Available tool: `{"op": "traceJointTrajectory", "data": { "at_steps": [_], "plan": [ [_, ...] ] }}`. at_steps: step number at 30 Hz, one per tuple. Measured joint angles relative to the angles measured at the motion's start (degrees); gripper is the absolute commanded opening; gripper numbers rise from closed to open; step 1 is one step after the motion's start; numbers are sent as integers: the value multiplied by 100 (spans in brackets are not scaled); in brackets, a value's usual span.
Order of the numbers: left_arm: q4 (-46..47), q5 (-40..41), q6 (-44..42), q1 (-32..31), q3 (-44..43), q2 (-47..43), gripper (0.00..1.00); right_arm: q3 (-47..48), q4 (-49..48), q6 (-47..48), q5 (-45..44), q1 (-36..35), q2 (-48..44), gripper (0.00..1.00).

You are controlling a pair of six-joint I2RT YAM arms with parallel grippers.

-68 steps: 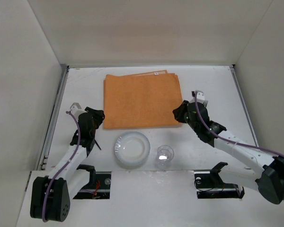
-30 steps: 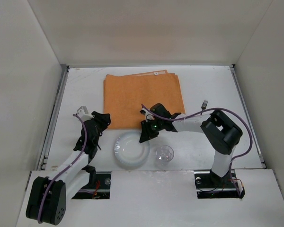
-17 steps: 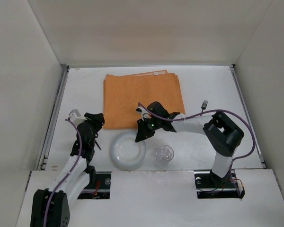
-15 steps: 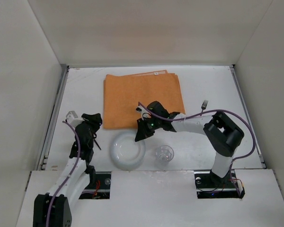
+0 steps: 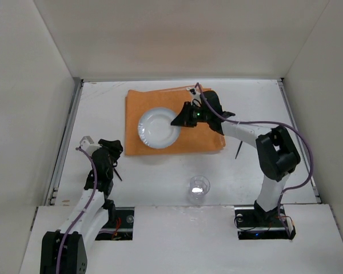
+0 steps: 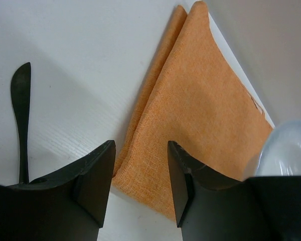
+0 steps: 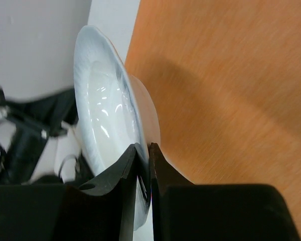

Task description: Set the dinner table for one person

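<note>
the dinner table (image 5: 103,108) is the fixed white top under everything, with white walls on three sides. it is rigid and matte, a surface to load, not a thing to grip. at 6 o'clock, by the near edge, stands a clear glass (image 5: 199,188). at 8 o'clock the left gripper (image 6: 140,150) hangs with fingers spread and nothing between them, a black utensil (image 6: 21,100) just beside it. a thin dark utensil (image 5: 238,150) lies toward 3 o'clock. farther out, the white plate (image 5: 158,128) is over the left half of the orange placemat (image 5: 154,100). the right gripper (image 7: 143,150) is pinched on the rim at the plate's 3 o'clock. judgement: the plate is stiff, glossy, likely slippery and breakable. the rim is the correct hold; lower gently. whether it lies fully flat cannot be told.
</note>
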State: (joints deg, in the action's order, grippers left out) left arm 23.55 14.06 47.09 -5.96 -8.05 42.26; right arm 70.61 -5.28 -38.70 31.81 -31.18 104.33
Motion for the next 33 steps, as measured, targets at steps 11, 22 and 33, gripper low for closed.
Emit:
{"op": "traceJointTrajectory", "data": {
  "at_steps": [11,22,33],
  "plan": [
    [2,0,0,-37,0,37,43,717,-264,-815,-688,750,1370,12],
    [4,0,0,-46,0,37,43,647,-111,-841,-1075,750,1502,43],
    [7,-2,0,-52,0,35,43,35,1019,24,-2371,649,-129,61]
  ]
}}
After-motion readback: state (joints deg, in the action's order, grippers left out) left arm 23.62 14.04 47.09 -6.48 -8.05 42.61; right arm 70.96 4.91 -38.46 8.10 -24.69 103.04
